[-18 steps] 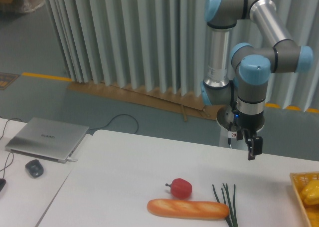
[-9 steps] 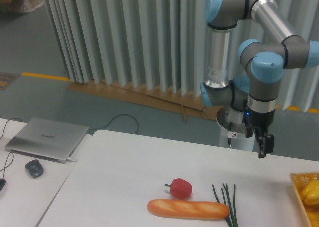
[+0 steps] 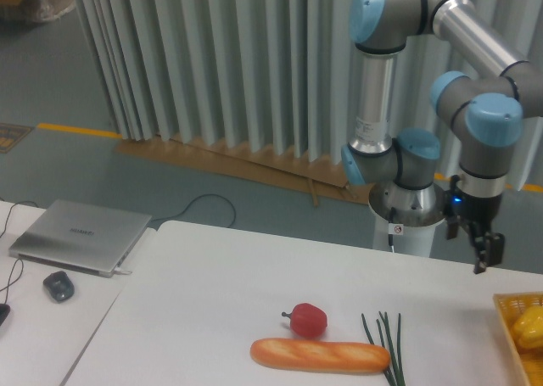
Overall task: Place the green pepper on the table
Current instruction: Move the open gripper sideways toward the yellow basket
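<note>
- The gripper point(image 3: 485, 252) hung above the far right part of the table point(image 3: 221, 276), pointing down, with nothing visible between its fingers; how far apart the fingers stood could not be made out at this size.
- The green pepper could not be seen anywhere in the view.
- Below the gripper and a little to its right, at the picture's right edge, stood a wicker basket point(image 3: 507, 327) with yellow items point(image 3: 529, 325) in it, only partly in frame.
- Below and to the gripper's left, a bunch of chive stalks point(image 3: 387, 345) lay on the table, their lower ends touching the right end of a bread loaf point(image 3: 319, 355).
- The red pepper point(image 3: 308, 319) sat just behind the loaf, farther left of the gripper than the chives.
- Well off to the gripper's left, on the adjoining desk point(image 3: 34, 335), lay a closed laptop point(image 3: 78, 235) and a mouse point(image 3: 58, 285).
</note>
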Motion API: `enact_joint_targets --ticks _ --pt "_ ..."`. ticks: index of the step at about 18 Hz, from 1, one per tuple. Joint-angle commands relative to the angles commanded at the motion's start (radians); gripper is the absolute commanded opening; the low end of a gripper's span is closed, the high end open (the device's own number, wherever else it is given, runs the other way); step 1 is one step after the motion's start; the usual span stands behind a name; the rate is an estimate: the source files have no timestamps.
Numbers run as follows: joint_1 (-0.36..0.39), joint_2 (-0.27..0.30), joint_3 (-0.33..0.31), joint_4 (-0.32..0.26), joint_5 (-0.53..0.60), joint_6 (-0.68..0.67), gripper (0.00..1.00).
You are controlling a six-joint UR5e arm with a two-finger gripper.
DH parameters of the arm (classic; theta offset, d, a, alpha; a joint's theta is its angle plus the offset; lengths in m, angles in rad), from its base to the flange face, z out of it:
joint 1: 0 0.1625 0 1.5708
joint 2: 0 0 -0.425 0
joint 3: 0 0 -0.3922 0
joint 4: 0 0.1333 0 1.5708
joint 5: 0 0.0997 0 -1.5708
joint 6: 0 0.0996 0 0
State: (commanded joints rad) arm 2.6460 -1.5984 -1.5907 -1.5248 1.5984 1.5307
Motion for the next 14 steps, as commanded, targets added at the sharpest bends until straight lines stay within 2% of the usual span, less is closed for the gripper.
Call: enact_joint_targets --ticks 9,14 --pt "0.031 -0.014 0.000 0.009 0.000 0.020 1.00" --pt "0.075 -0.015 -0.002 0.008 0.000 0.062 1.00"
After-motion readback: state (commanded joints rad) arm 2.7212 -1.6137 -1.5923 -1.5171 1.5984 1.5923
